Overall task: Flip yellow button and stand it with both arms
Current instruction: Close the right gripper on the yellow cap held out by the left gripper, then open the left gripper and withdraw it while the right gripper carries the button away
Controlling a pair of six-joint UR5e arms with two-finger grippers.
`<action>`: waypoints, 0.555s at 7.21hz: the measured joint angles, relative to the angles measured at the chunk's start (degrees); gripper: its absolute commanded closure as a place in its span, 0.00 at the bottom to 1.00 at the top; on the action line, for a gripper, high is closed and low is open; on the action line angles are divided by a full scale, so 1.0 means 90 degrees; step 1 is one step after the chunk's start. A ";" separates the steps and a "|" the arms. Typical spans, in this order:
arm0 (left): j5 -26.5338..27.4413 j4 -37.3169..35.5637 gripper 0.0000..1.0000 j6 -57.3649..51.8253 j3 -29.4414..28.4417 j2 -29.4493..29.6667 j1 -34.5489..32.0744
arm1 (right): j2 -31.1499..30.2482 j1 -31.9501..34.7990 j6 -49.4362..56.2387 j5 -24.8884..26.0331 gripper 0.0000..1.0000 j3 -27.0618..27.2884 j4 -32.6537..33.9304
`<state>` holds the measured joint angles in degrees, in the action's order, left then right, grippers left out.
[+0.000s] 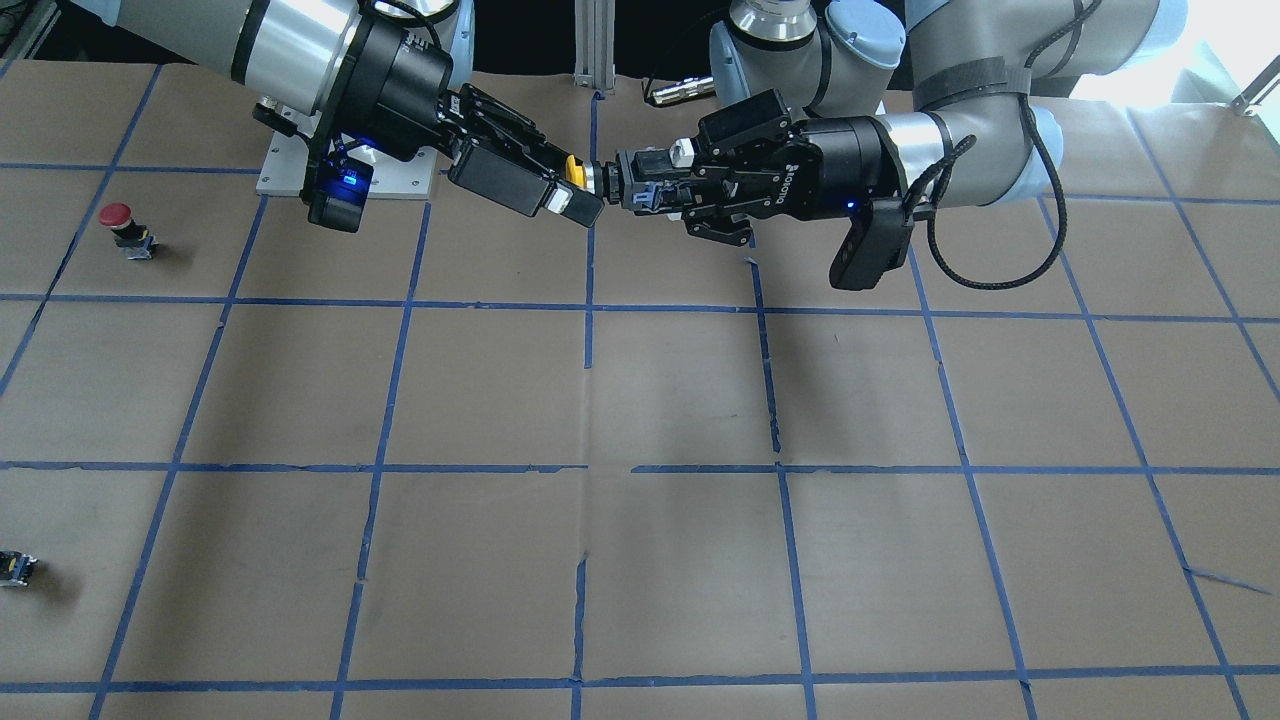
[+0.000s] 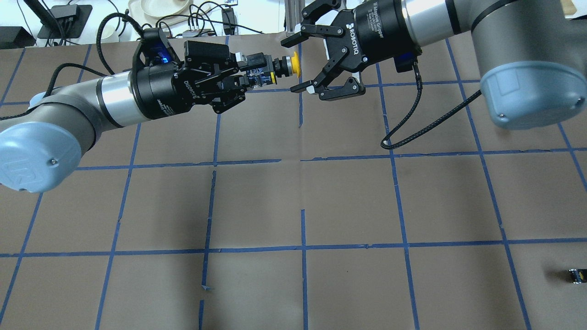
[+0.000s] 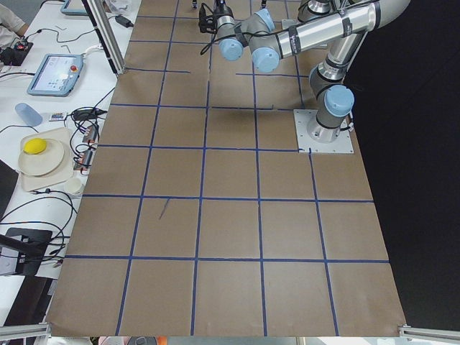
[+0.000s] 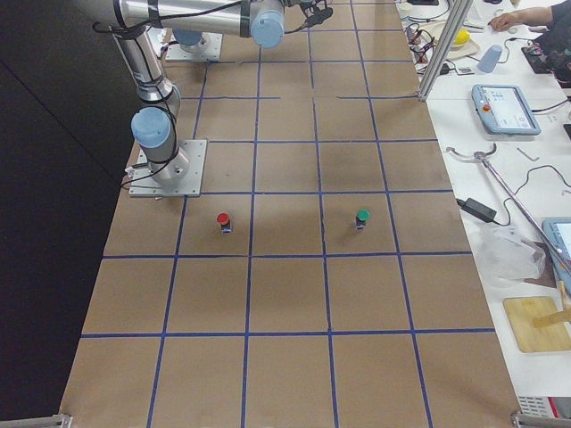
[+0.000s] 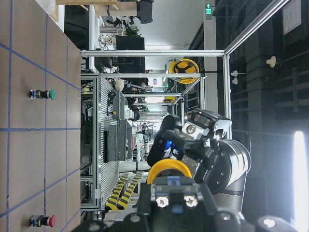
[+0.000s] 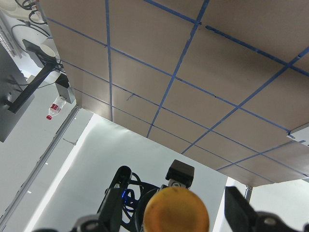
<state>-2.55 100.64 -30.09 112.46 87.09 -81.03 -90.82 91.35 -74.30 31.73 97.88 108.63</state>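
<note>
The yellow button (image 2: pixel 293 64) hangs level in the air between the two grippers, over the far middle of the table. My left gripper (image 2: pixel 257 74) is shut on its grey contact block, with the cap pointing at the right gripper. My right gripper (image 2: pixel 293 64) is open, one finger on each side of the yellow cap, apart from it. In the front-facing view the cap (image 1: pixel 575 169) sits between the left gripper (image 1: pixel 642 187) and the right gripper (image 1: pixel 578 182). The cap fills the bottom of the right wrist view (image 6: pixel 176 211) and also shows in the left wrist view (image 5: pixel 168 171).
A red-capped button (image 1: pixel 118 224) stands on the table on the robot's right. A green-capped button (image 4: pixel 361 218) stands beside it in the exterior right view. The green-capped button's black-grey base shows at the left edge of the front-facing view. The brown paper (image 2: pixel 348 201) has blue tape lines.
</note>
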 measured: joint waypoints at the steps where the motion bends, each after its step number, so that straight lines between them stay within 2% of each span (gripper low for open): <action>1: 0.0010 0.0000 0.91 -0.0002 -0.0002 -0.0002 0.0000 | -0.0045 -0.0004 -0.0026 0.0000 0.40 0.0002 -0.0006; 2: 0.0011 0.0000 0.91 -0.0001 -0.0006 -0.0001 0.0000 | -0.0064 -0.0012 -0.0038 0.0001 0.51 0.0006 -0.0008; 3: 0.0011 0.0000 0.91 -0.0002 -0.0006 0.0000 0.0000 | -0.0070 -0.0026 -0.0043 0.0006 0.71 0.0023 -0.0009; 4: 0.0011 0.0000 0.91 0.0001 -0.0006 0.0001 0.0000 | -0.0073 -0.0036 -0.0045 -0.0003 0.80 0.0057 -0.0006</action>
<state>-2.46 100.64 -30.08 112.41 87.10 -81.03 -91.48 91.03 -74.70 31.71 98.39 108.58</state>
